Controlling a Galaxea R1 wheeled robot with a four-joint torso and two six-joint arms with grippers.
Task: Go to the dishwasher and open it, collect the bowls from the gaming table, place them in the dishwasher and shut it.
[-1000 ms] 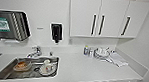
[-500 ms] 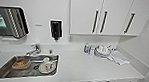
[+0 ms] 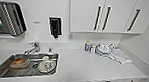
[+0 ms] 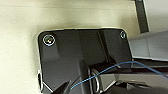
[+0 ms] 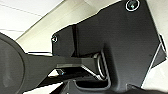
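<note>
Facing white worktop (image 3: 89,66), steel sink (image 3: 3,71), wall cabinets (image 3: 112,13), tool states unclear.

- A wide dark plate (image 5: 120,42) of the robot spans the centre and right of the frame, with a round fitting (image 5: 132,5) at the upper right.
- A dark jointed bar (image 5: 62,66) crosses the lower left.
- A pale floor (image 5: 27,17) lies behind, upper left.
</note>
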